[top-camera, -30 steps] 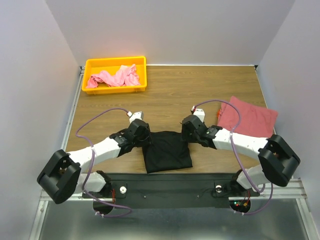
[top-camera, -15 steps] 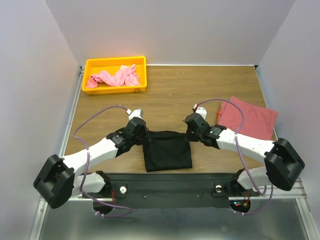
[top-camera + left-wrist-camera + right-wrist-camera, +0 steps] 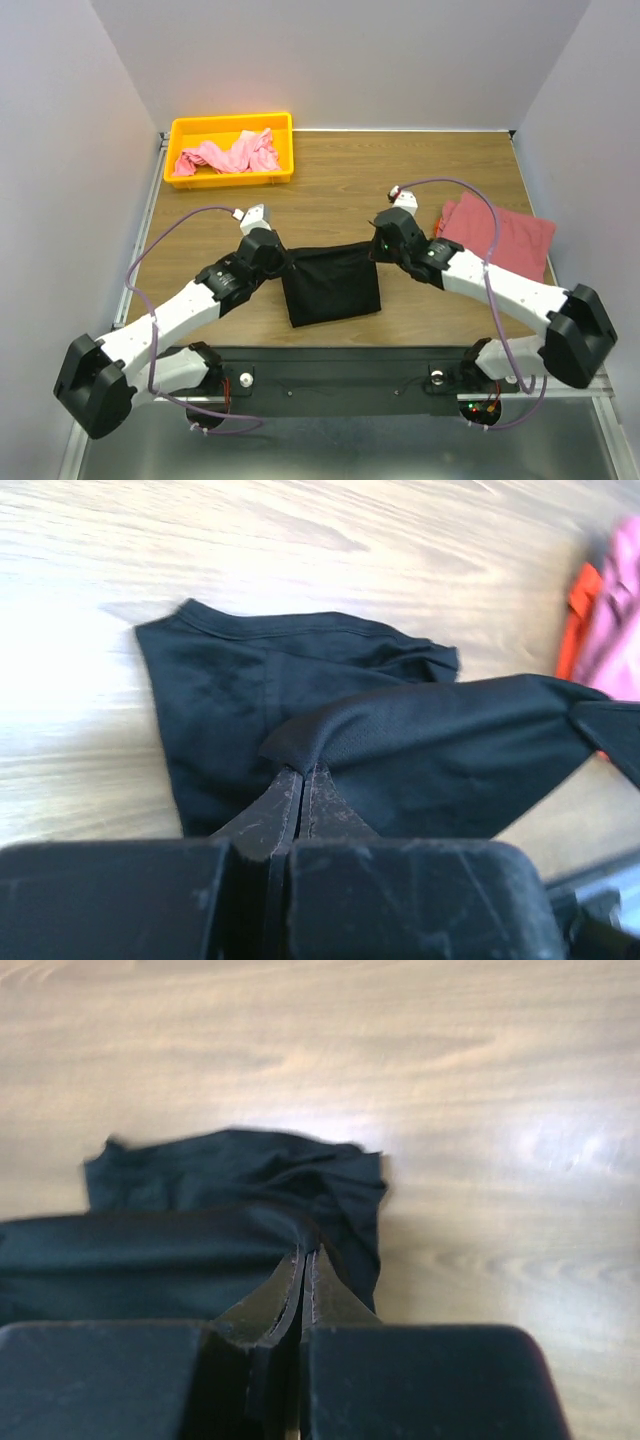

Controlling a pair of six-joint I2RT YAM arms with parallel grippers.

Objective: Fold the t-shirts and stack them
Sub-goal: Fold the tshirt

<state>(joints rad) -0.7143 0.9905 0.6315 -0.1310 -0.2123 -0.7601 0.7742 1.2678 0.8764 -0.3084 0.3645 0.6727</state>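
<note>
The black t-shirt [image 3: 330,285] lies folded near the table's front edge, its far edge lifted and stretched taut between both grippers. My left gripper [image 3: 281,262] is shut on its far left corner; in the left wrist view the cloth [image 3: 400,740] is pinched at the gripper [image 3: 302,770]. My right gripper [image 3: 375,250] is shut on the far right corner, and the right wrist view shows the cloth [image 3: 200,1230] clamped at the gripper [image 3: 303,1252]. A folded rose-red t-shirt [image 3: 500,238] lies at the right. A light pink t-shirt [image 3: 230,155] is crumpled in the bin.
The yellow bin [image 3: 230,176] stands at the back left corner of the wooden table [image 3: 340,190]. An orange cloth edge [image 3: 578,615] peeks out under the rose-red shirt. Grey walls close in both sides, and a black rail [image 3: 340,370] runs along the near edge.
Both grippers have closed on the black shirt's far corners, lifted them and moved away from the near edge, pulling the far edge taut.
</note>
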